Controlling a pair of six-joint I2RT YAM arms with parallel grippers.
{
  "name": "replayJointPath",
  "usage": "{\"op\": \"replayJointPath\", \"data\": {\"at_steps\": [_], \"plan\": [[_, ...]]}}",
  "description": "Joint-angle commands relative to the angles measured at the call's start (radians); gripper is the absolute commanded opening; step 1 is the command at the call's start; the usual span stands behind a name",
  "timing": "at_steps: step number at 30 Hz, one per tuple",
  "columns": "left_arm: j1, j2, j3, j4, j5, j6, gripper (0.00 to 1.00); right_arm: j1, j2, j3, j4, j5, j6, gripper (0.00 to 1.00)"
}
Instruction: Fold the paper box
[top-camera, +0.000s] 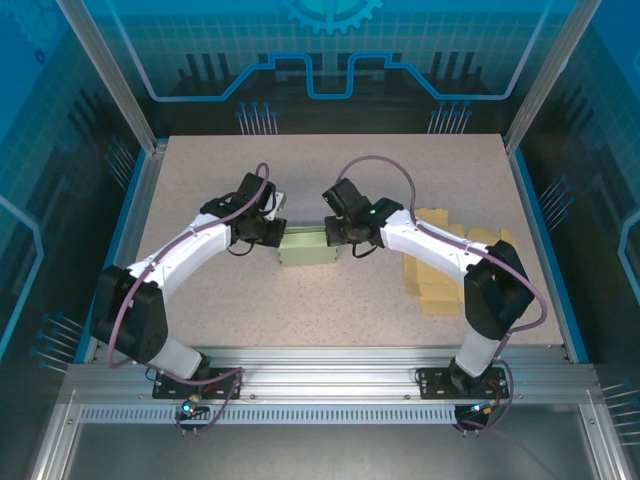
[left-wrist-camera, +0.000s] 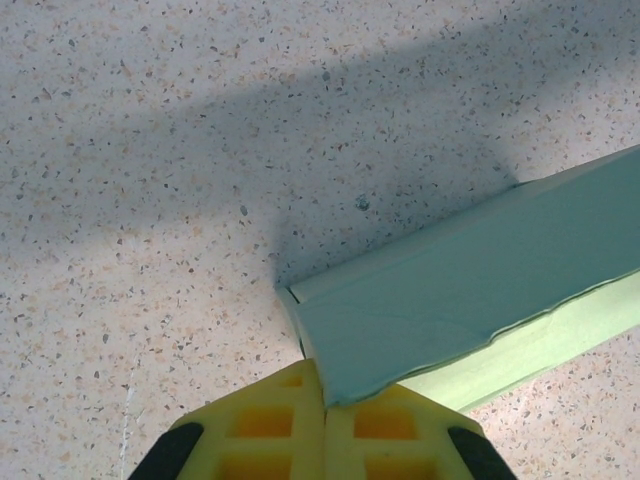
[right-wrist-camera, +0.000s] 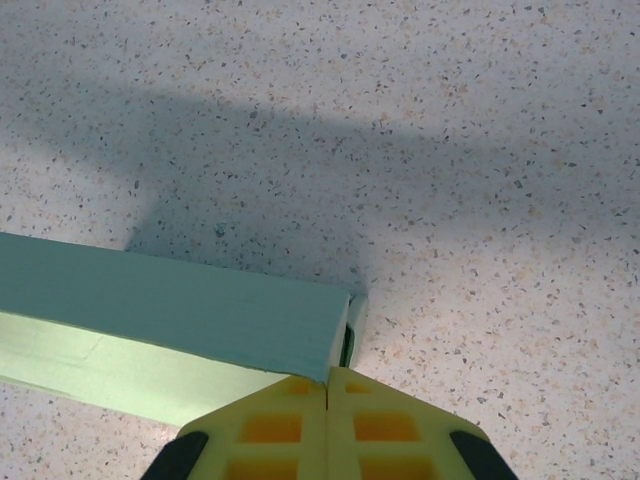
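Across the speckled beige desk (top-camera: 330, 180) the long pale green paper box (top-camera: 313, 250) lies in the middle, its long axis running left to right, so you have one short end facing each arm. Neither arm is nearer. The left gripper (top-camera: 272, 232) sits at the box's left end and the right gripper (top-camera: 338, 235) at its right end, the box spanning the gap between them. From the left wrist you see the box stretching away up and to the right from the fingertips. From the right wrist it stretches away to the left. Both grippers are clenched. The left one's yellow fingers (left-wrist-camera: 265, 420) are pressed together with the lower corner of the box's end running into the seam between them, nipped there. The right one looks likewise pinched on the near end corner, with a small end flap standing just beyond its tips.
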Motion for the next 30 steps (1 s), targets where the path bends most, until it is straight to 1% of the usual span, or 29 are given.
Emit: {"op": "replayJointPath", "data": {"at_steps": [1, 8, 20, 28, 30], "plan": [[-0.016, 0.007, 0.050, -0.020, 0.049, -0.007, 0.04, 0.023, 0.026, 0.031, -0.023, 0.010, -0.013, 0.01], [-0.015, 0.011, 0.068, -0.021, 0.100, -0.019, 0.05, 0.026, 0.029, 0.032, -0.023, 0.011, -0.013, 0.01], [-0.016, 0.041, 0.092, -0.023, 0.130, -0.033, 0.06, 0.041, 0.039, 0.035, -0.028, 0.025, -0.028, 0.01], [-0.015, 0.045, 0.074, -0.016, 0.133, -0.037, 0.06, 0.053, 0.037, 0.034, -0.022, 0.017, -0.034, 0.16], [-0.016, 0.044, 0.073, -0.016, 0.130, -0.036, 0.06, 0.053, 0.040, 0.033, -0.021, 0.018, -0.035, 0.18]]}}
